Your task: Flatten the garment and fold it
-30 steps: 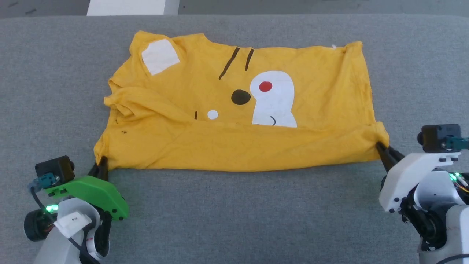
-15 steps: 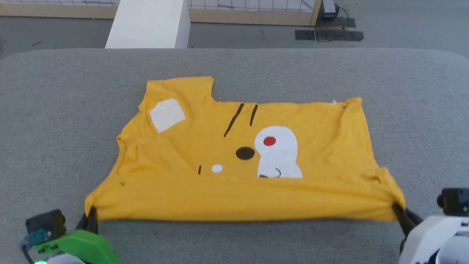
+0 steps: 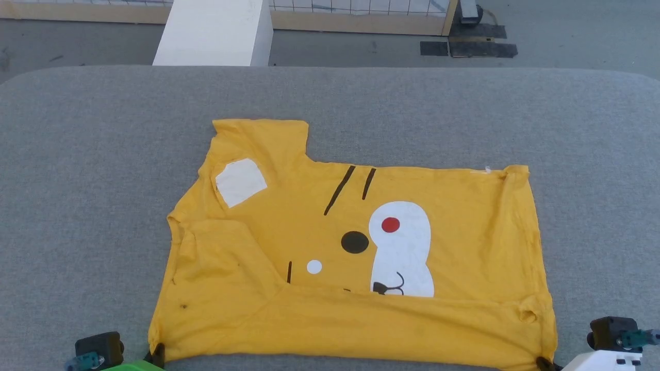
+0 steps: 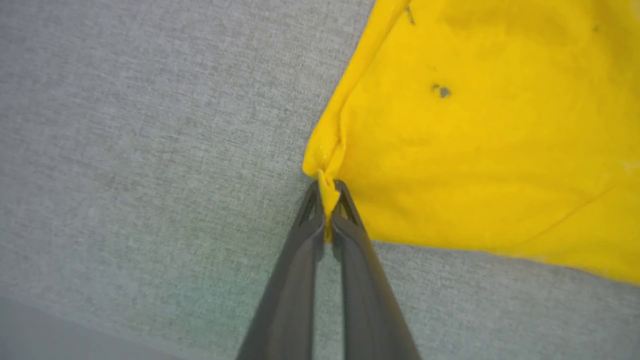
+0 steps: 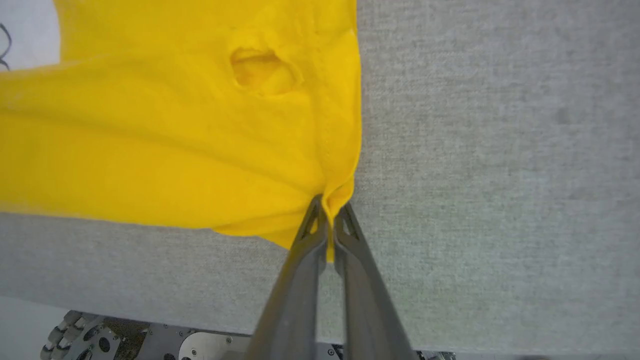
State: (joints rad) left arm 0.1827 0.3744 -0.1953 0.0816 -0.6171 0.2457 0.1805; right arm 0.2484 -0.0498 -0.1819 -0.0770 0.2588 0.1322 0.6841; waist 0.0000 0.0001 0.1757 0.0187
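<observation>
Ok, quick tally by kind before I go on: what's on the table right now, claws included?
Garment: 1, yellow T-shirt lying print side up
Claws: 2, left claw and right claw, each shut on a near corner of the garment
Total: 3

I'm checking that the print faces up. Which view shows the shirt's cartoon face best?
The head view: the garment lies spread, its cartoon face uppermost with white patches, red dot and black stripes visible. The right wrist view catches a sliver of one white patch; the left wrist view shows plain yellow cloth.
</observation>
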